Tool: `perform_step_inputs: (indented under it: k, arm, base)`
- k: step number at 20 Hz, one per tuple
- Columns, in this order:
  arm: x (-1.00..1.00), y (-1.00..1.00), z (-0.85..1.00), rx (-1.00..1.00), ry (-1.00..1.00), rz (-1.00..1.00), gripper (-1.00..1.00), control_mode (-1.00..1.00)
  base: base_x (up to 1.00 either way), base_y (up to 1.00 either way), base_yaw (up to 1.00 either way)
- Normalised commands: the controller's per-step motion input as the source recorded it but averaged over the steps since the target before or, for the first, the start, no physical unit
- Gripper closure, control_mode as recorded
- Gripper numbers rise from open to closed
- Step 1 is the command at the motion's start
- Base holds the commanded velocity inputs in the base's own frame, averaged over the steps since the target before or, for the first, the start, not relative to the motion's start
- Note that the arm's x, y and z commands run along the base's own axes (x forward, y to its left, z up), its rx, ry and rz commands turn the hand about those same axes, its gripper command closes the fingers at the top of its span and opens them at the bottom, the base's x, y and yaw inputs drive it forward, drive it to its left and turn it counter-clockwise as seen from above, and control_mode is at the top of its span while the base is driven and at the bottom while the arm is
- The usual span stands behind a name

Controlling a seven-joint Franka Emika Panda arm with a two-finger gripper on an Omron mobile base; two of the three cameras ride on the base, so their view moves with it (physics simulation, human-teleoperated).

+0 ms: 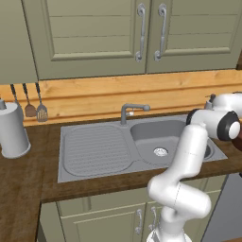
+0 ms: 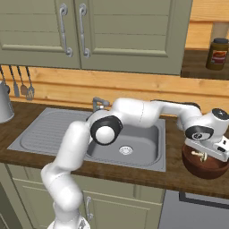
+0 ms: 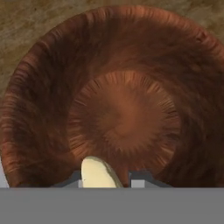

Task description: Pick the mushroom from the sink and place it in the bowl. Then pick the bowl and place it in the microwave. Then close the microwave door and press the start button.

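Tan mushroom (image 3: 98, 173) between gripper (image 3: 107, 178) fingertips, above bowl (image 3: 39, 109).

Kitchen: sink (image 1: 137, 146), cupboards (image 1: 94, 33), hanging utensils (image 1: 35, 106).

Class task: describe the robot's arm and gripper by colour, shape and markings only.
The arm is glossy white, made of rounded tubular segments, with dark round caps at its joints. The gripper sits under a boxy white hand and has two small dark finger tips. No cables or markings are visible.
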Motion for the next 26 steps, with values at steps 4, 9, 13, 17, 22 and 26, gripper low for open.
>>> perform_step_inputs:
  k: [4,9,13,17,22,26]
  arm:
    - [0.10,0.00,-0.22,0.00,0.00,0.00,1.00,-1.00]
    - [0.00,0.00,-0.09,0.00,0.01,0.00,-1.00,-1.00]
    - [0.00,0.01,-0.04,0.00,0.00,0.00,-1.00,-1.00]
    - [0.03,0.00,-0.09,0.00,0.00,0.00,-1.00,-1.00]
    - [-0.09,0.00,0.30,0.00,-0.04,-0.01,-1.00,-1.00]
    - [-0.32,0.19,0.78,0.00,-0.10,-0.01,-1.00,-1.00]
  base:
    - [0.00,0.00,0.00]
    - [0.00,0.00,0.00]
    - [0.00,0.00,0.00]
    - [0.00,0.00,0.00]
    - [0.00,0.00,0.00]
    - [0.00,0.00,0.00]
